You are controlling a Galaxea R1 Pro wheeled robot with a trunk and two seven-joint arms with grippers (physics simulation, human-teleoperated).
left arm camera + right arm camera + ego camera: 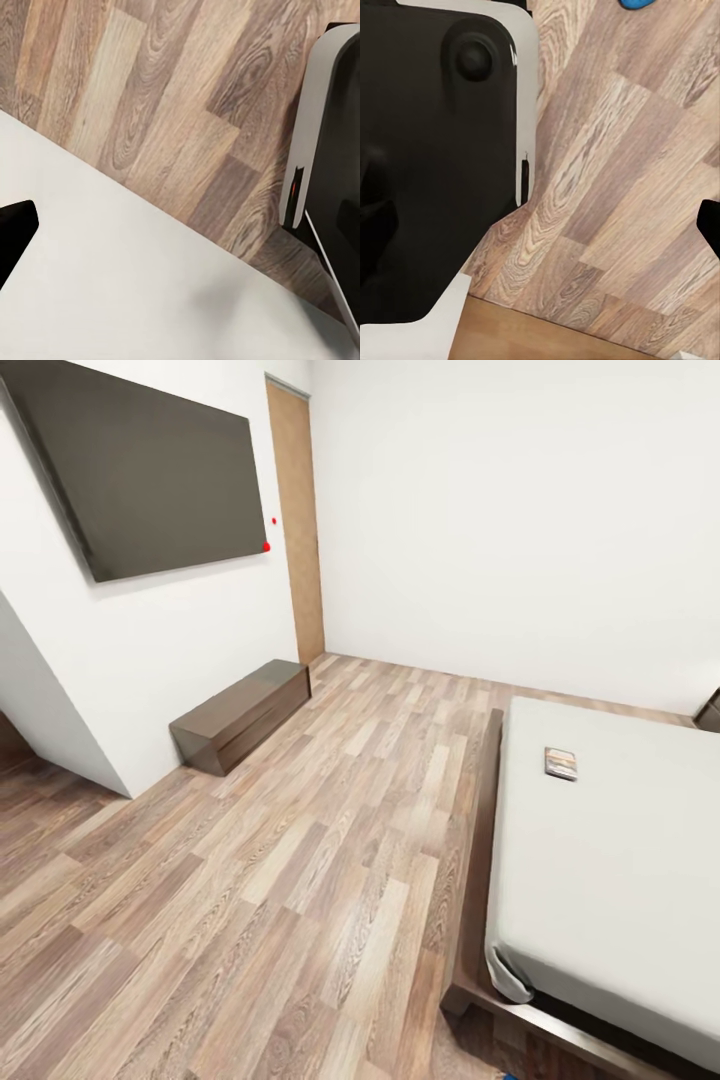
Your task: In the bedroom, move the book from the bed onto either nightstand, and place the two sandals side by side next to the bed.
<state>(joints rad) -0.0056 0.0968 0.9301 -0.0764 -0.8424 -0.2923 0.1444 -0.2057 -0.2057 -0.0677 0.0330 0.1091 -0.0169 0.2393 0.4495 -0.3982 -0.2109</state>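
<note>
Approach step: the small dark paperback book (561,762) lies on the pale grey mattress bed (600,880) at right, a reach still needed, both grippers open and empty.

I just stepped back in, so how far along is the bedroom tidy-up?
Nothing looks done yet. The book lies on the bed, not on the nightstand at the far corner. Nothing is in hand. One blue sandal lies on the floor. Still to do: move the book and pair both sandals beside the bed.

Bedroom: bed (600,860), wall TV (150,470), wood floor (300,860).
</note>
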